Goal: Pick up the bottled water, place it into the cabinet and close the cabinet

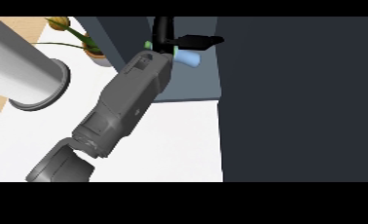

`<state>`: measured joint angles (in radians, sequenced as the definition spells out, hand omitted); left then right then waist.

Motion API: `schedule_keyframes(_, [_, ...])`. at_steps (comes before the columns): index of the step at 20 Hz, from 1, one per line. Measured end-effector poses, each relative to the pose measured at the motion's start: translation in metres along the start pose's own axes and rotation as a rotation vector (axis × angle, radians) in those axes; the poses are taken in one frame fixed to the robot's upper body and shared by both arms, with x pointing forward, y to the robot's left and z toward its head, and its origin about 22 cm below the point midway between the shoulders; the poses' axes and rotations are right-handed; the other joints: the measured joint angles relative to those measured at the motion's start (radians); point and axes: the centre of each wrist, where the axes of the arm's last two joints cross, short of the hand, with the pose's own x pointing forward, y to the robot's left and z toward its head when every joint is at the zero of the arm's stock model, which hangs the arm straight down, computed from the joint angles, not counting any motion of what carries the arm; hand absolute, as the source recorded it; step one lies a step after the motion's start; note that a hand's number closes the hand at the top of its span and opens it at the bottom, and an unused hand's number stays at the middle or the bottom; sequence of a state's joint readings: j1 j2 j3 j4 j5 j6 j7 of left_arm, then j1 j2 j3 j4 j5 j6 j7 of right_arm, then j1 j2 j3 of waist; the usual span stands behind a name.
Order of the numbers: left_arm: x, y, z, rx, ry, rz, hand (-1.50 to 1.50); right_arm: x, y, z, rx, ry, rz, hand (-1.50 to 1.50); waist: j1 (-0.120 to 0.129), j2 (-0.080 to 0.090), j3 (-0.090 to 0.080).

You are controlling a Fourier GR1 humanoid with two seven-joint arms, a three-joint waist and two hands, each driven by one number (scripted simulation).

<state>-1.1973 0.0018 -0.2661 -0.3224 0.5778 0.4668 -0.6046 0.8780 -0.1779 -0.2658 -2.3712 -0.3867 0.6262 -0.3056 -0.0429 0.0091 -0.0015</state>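
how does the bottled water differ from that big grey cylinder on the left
Colour: the bottled water is pale blue, the grey cylinder plain grey. Size: the bottled water looks far smaller than the cylinder. State: the bottled water is gripped by the left hand over the cabinet shelf, mostly hidden; the cylinder stands free on the white counter. Both are rounded.

A potted plant [92, 47] stood at the far edge of the white surface [179, 140], its long green leaves arching toward the far left corner. Nearer, along the left edge, a tall pale grey cylinder [25, 69] stood on a wider dark-rimmed base. A wood-coloured strip [22, 23] showed beyond the far left corner.
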Motion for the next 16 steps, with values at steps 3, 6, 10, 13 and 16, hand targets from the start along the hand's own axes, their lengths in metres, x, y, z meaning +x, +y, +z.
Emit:
schedule_keyframes(3, [0.001,-0.002,0.003,-0.038,0.002,0.065,-1.5,-0.001,0.001,0.0,-0.005,0.003,-0.006,-1.5,0.01,-0.005,0.0])
schedule_keyframes(6, [0.0,-0.005,0.012,-0.073,0.004,0.108,-1.5,-0.001,0.001,0.001,-0.005,0.007,-0.011,-1.5,0.02,-0.01,0.0])
schedule_keyframes(10, [-0.002,-0.009,0.029,-0.106,0.006,0.146,-1.5,-0.003,0.005,-0.003,-0.004,0.009,-0.029,-1.5,0.032,-0.014,0.0])
schedule_keyframes(13, [-0.001,-0.011,0.042,-0.129,0.023,0.186,-1.5,-0.001,0.005,0.001,-0.002,0.016,-0.029,-1.5,0.039,-0.017,0.0])
schedule_keyframes(16, [0.001,-0.016,0.062,-0.145,0.031,0.218,-1.5,-0.002,0.006,-0.001,-0.011,0.018,-0.034,-1.5,0.047,-0.019,0.0])
